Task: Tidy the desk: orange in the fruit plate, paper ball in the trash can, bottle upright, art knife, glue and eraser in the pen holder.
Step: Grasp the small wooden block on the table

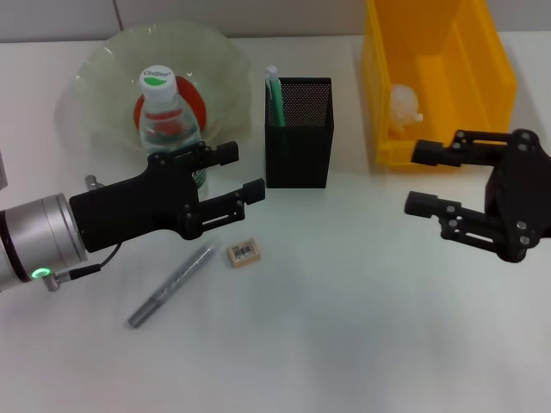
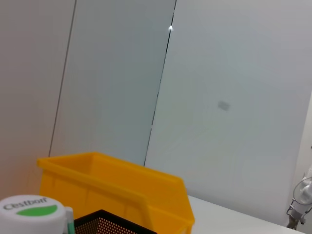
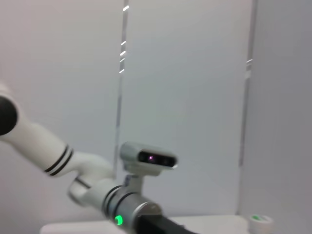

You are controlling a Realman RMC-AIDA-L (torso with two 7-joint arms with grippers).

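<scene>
Nearest in the head view lies the glue (image 1: 172,285) on the desk (image 1: 344,344), its long axis slanting from a near end out to the left up to a far end beside the eraser (image 1: 243,253). The left gripper (image 1: 245,174) hangs just above and beyond both, fingers parted and empty, so it is the nearer arm for either; the right gripper (image 1: 416,178), also open and empty, is well apart near the trash can (image 1: 448,77), where the paper ball (image 1: 403,107) lies. The bottle (image 1: 169,120) stands upright before the orange (image 1: 195,93) in the fruit plate (image 1: 103,64); the art knife (image 1: 275,95) stands in the pen holder (image 1: 298,138). The left wrist view shows only the bottle cap (image 2: 33,214), mesh rim and yellow bin; the right wrist view shows the left arm (image 3: 97,190), no fingers.
</scene>
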